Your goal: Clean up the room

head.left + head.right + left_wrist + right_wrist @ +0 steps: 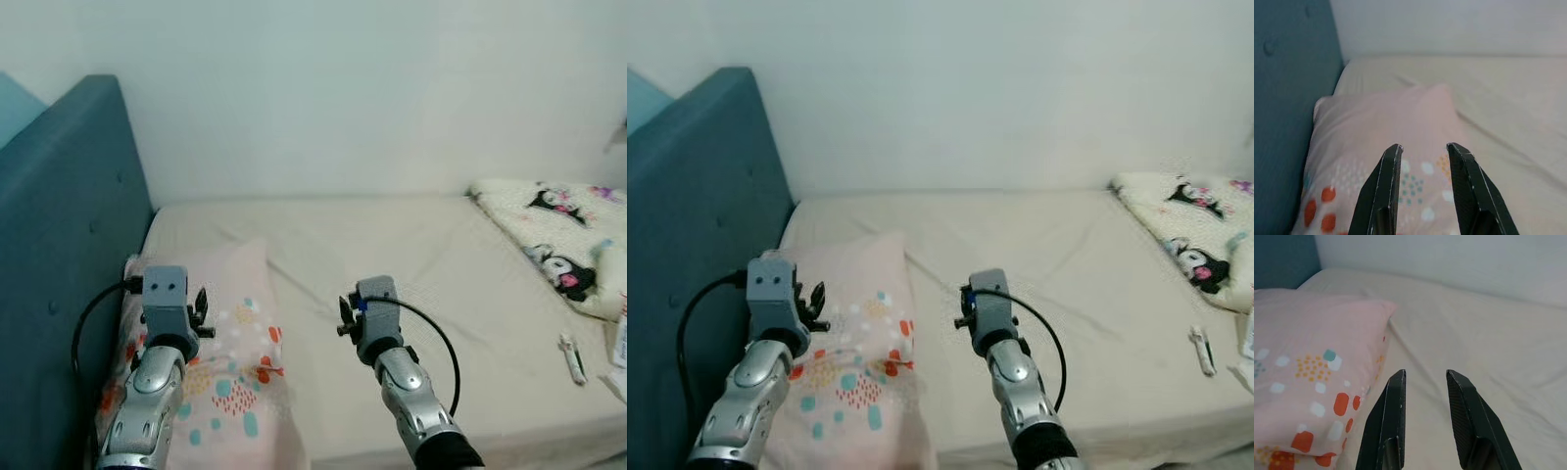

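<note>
**Bed with a pillow and a folded quilt, both grippers raised and empty**

While the head views take in the whole cream-sheeted bed, the wrist views reach only its head end.

Item 1: one pale pink pillow with orange, teal and white spots, lying flat at the head of the bed, against the teal upholstered headboard. Seen in all four views.

Item 2: one cream folded quilt printed with black-and-pink cartoon figures, at the far right of the bed, well apart from the pink pillow. Head views only.

Item 3: one small white object on the sheet near the bed's right front edge; too small to identify. Head views only.

Item 4: left gripper, held over the pink pillow, jaws released with a gap between them, nothing held.

Item 5: right gripper, held over the bare sheet just beside the pink pillow's edge, jaws likewise released and empty.
</note>
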Motion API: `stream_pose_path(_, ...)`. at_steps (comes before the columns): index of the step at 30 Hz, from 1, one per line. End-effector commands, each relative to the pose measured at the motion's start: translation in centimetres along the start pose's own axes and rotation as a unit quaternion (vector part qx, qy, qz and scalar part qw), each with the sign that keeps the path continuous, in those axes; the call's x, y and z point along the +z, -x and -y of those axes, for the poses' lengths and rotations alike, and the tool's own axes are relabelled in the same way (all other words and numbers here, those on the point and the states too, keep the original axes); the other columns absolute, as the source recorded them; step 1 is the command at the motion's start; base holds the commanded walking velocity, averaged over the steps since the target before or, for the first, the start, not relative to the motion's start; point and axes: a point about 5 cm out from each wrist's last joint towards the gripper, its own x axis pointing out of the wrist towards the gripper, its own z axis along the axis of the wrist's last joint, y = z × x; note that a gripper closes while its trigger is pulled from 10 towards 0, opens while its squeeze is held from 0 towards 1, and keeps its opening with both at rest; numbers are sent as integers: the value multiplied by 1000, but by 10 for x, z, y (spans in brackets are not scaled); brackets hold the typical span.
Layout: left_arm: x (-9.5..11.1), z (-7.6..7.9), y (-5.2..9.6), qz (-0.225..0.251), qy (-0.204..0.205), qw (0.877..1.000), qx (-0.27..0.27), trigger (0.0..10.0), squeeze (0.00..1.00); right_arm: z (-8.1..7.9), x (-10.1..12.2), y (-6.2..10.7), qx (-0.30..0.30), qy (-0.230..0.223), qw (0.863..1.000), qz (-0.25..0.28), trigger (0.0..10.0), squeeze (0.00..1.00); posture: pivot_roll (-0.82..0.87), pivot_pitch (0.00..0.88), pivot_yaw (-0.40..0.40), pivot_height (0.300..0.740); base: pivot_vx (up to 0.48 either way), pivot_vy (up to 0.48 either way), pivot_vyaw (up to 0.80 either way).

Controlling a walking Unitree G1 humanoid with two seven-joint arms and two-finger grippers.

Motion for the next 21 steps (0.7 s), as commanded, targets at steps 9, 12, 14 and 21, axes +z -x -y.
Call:
stream_pose_path(9,-1,-4,1,-14,23,999,29,10000,0,-3,4,-2,21,2,1000,9,10000,0,76,0,-111,740,0,-107,444)
stream_pose_path(12,-1,-5,0,-15,24,999,30,10000,0,-3,5,-2,23,1,1000,8,10000,0,76,0,-112,740,0,0,0)
stream_pose_path(14,0,-4,0,-12,22,999,29,10000,0,-2,5,-2,23,1,1000,7,10000,0,77,0,-114,740,0,0,0)
stream_pose_path(21,4,1,-1,-2,0,1000,12,10000,0,3,7,-4,20,20,1000,8,10000,0,74,0,-113,740,0,-69,114)
